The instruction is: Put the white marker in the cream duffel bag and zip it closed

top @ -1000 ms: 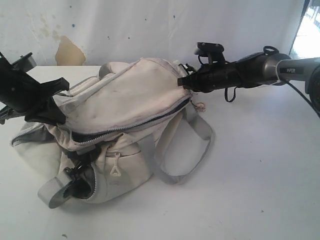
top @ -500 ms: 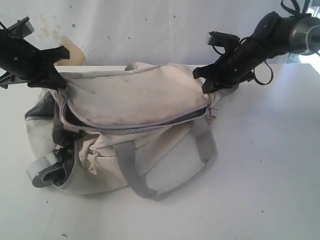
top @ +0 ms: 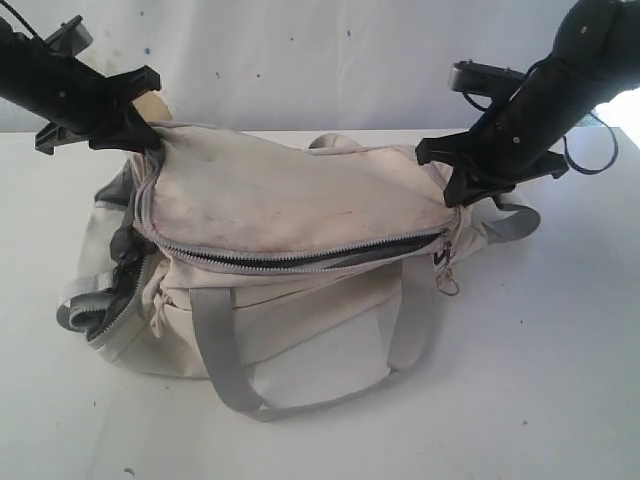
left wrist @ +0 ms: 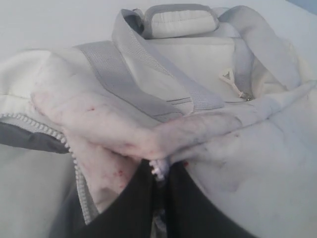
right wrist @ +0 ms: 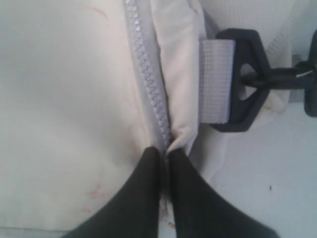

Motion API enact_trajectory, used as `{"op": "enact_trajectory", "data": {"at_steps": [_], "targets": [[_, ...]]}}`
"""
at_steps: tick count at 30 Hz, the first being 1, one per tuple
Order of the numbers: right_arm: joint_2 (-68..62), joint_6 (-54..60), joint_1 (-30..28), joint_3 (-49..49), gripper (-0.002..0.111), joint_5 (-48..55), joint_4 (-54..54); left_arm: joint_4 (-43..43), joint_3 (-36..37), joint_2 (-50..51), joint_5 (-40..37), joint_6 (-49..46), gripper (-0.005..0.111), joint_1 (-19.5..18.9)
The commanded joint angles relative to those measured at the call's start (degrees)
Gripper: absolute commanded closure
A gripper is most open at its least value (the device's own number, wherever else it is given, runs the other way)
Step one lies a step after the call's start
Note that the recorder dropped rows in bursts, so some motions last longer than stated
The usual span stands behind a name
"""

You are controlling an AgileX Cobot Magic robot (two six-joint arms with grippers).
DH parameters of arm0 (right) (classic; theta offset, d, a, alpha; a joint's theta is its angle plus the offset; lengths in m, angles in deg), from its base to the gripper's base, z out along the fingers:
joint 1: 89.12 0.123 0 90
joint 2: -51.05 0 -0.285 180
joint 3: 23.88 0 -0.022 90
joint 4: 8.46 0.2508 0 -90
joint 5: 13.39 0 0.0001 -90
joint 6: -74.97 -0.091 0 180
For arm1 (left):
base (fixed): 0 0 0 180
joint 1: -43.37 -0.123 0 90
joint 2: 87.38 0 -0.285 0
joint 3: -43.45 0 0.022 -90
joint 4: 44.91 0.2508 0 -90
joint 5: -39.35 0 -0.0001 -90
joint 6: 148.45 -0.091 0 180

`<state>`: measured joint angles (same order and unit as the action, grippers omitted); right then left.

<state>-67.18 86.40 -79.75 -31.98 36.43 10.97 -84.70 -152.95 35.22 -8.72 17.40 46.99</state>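
Cream duffel bag [top: 290, 200] lies on the table [top: 560, 380], its ends pinched by my left gripper [top: 143, 138] and right gripper [top: 452, 182], fingers pressed onto zipper-edge fabric. I can't see the white marker.

The cream duffel bag [top: 290, 200] sits on the white tabletop, its soft fabric smudged with faint reddish and grey stains. Its top panel is stretched from 9 to 3 o'clock, each end pinched in a closed end effector, left [top: 150, 135] and right [top: 450, 185]. The long grey zipper [top: 300, 258] along the front edge shows a narrow dark gap. A grey webbing handle [top: 215, 360] loops toward 6 o'clock. At 8 o'clock an end pocket [top: 120, 300] gapes open.
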Motion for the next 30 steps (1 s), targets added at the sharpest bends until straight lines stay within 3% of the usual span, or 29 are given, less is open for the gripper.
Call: {"op": "enact_trajectory", "data": {"at_steps": [1, 10, 21, 30], "targets": [[5.0, -0.1, -0.4, 4.7, 0.108, 1.8, -2.6, -1.7, -1.4, 0.6, 1.1, -5.9, 0.107, -0.2], [6.0, -0.2, -0.4, 8.8, 0.108, 0.3, -2.6, -1.3, -1.4, 0.5, -2.9, -13.1, 0.105, -0.2], [6.0, -0.6, -0.4, 8.8, 0.108, -2.5, -0.5, -1.7, -1.4, -7.1, -6.4, -17.2, 0.054, -0.2], [6.0, -1.3, -0.4, 8.8, 0.108, -7.5, 11.4, -5.9, -1.3, -11.9, -17.0, -18.5, 0.053, -0.1]]}}
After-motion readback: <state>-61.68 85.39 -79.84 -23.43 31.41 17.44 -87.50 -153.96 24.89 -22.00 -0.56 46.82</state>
